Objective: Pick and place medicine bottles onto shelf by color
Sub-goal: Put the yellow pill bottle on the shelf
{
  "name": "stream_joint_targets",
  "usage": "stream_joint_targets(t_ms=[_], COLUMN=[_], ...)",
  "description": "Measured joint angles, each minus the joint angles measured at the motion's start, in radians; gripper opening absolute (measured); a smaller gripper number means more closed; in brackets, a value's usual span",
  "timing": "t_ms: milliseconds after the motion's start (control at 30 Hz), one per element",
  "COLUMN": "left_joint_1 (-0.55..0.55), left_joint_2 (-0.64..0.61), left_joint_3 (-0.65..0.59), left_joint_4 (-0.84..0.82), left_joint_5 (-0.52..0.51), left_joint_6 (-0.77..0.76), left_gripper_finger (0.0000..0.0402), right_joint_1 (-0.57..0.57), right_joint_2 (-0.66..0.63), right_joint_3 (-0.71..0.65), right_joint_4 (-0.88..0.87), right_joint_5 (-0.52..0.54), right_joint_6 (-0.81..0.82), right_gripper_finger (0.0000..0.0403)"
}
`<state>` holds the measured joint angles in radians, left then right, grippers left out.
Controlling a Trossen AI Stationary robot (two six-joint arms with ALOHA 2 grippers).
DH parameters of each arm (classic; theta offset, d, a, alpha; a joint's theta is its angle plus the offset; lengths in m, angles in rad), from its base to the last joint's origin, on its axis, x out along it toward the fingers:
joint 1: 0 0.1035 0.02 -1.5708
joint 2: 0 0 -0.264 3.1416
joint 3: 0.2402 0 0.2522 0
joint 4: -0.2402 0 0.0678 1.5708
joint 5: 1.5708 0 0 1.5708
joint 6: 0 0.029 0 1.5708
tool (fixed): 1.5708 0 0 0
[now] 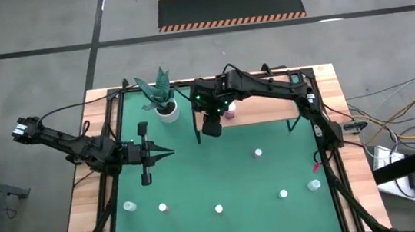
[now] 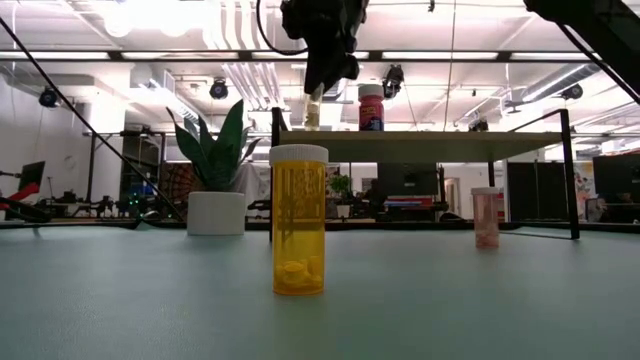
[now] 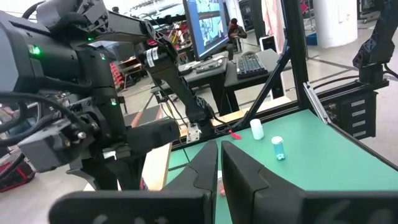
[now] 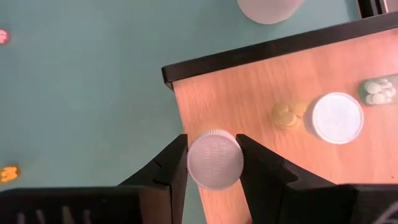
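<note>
Closed on a white-capped bottle (image 4: 215, 158), the right fingers (image 4: 211, 163) are hovering over the shelf (image 4: 273, 81) corner, needing a level descent at twelve o'clock on the surface (image 1: 221, 169), clear of the edge.

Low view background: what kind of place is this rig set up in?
Probably a robotics lab or open workshop. The low view shows a high ceiling with exposed ducts and strip lights; the left wrist view shows a desk with a monitor and keyboard; the high view shows a bare concrete floor around the table.
</note>
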<state>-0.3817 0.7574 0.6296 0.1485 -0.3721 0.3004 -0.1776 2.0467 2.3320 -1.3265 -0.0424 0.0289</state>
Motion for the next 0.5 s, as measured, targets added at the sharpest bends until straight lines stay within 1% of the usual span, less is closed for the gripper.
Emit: stream_joint_targets(t_ms=[367, 500], left_joint_1=[0.000, 0.000], left_joint_2=[0.000, 0.000], left_joint_3=[0.000, 0.000], left_joint_4=[0.000, 0.000], left_joint_5=[0.000, 0.000], left_joint_6=[0.000, 0.000], left_gripper_finger=[0.0004, 0.0004], right_joint_1=[0.000, 0.000], right_joint_2=[0.000, 0.001], right_joint_3=[-0.030, -0.039], right_joint_4=[0.014, 0.022], right_joint_5=[0.003, 0.017], right_joint_6=[0.005, 0.015], right_gripper_finger=[0.0122, 0.0136])
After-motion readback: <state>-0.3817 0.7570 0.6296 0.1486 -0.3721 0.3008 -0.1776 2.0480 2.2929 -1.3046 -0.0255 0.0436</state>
